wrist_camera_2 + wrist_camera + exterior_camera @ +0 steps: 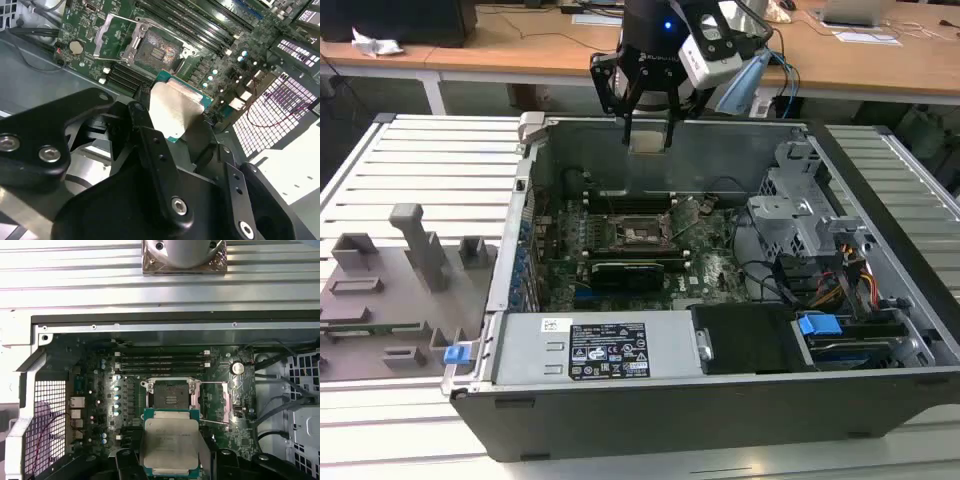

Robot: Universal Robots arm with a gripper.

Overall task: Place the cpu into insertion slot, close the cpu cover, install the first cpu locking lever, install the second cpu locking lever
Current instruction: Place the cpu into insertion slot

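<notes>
jaws: wide apart on the cpu (pixel 648 140), one finger on each of two opposite edges. my gripper (pixel 649 128) points down.

cpu: held flat, silver lid (pixel 175 107) facing my wrist, green edge showing along the rim. it is in the air and touches nothing but my fingers (pixel 142 112).

position: in the exterior view i hang over the open case (pixel 880 390), close to its far wall and well above the board (pixel 710 270).

slot (pixel 642 232): sits mid-board, nearer the board's far edge than its near edge in the exterior view. dark pin field is bare in both wrist views (pixel 156 50) (pixel 171 397). nothing is seated in it.

cpu vs slot: well apart. in the first wrist view the cpu (pixel 170 442) shows just beside the slot and covers only one edge of it.

cover (pixel 112 35): swung open, off the slot, its window frame standing beside one edge of the slot. also seen in the first wrist view (pixel 215 400).

memory slots (pixel 162 360): long black rows along the slot's other side, running parallel to the board's edge.
</notes>
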